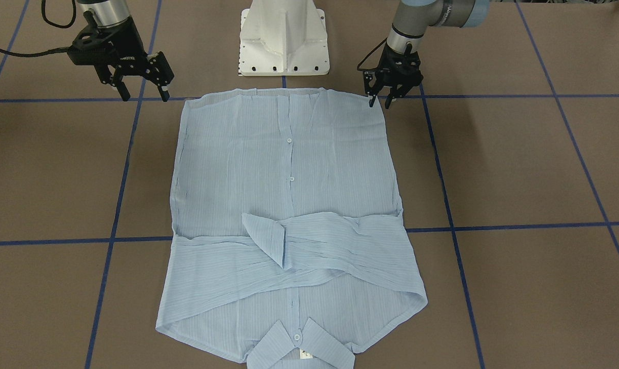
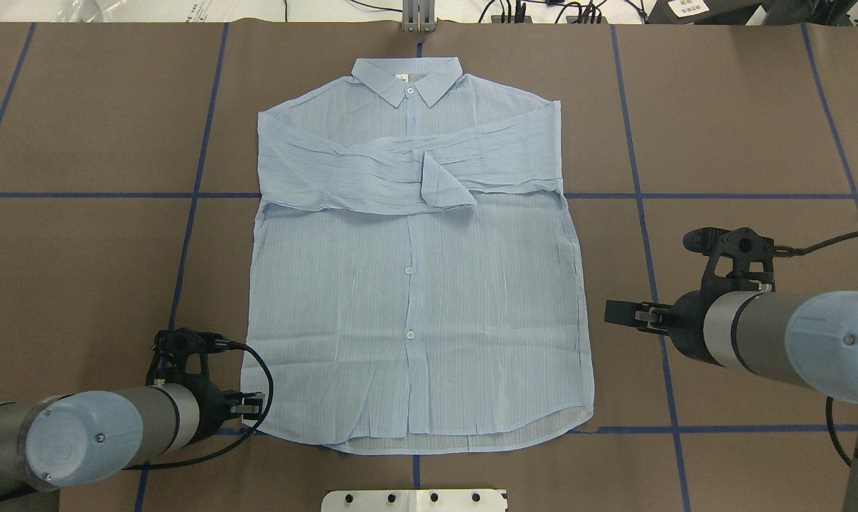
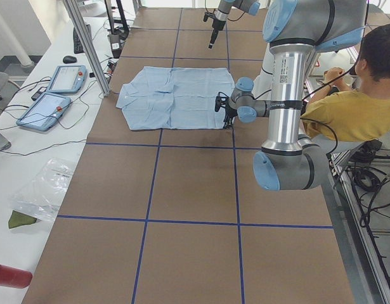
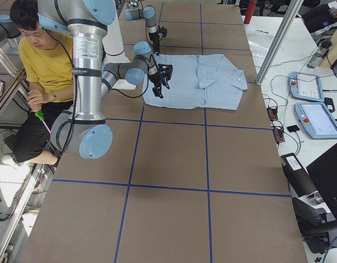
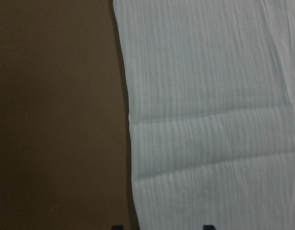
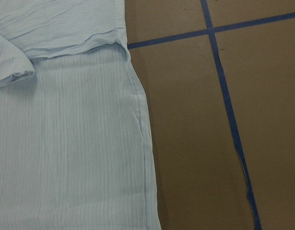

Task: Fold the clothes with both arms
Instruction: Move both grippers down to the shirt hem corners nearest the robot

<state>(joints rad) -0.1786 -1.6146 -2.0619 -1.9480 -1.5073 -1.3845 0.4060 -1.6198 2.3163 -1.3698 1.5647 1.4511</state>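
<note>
The light blue striped shirt point(image 2: 414, 284) lies flat on the brown table, buttons up. Its collar point(image 2: 407, 78) points away from the robot and both sleeves are folded across the chest. My left gripper point(image 1: 381, 101) is open and empty just above the shirt's hem corner on its side; it also shows in the overhead view point(image 2: 252, 407). The left wrist view shows the shirt's side edge point(image 5: 130, 124) running between the fingertips. My right gripper point(image 1: 143, 93) is open and empty, held above the table beside the shirt's other side point(image 6: 65, 143), clear of the cloth.
The white pedestal base point(image 1: 283, 41) stands just behind the hem. Blue tape lines point(image 1: 494, 225) cross the table. A person in a yellow shirt point(image 3: 344, 107) sits behind the robot. Tablets point(image 3: 55, 92) and a metal post point(image 3: 87, 44) stand past the collar end.
</note>
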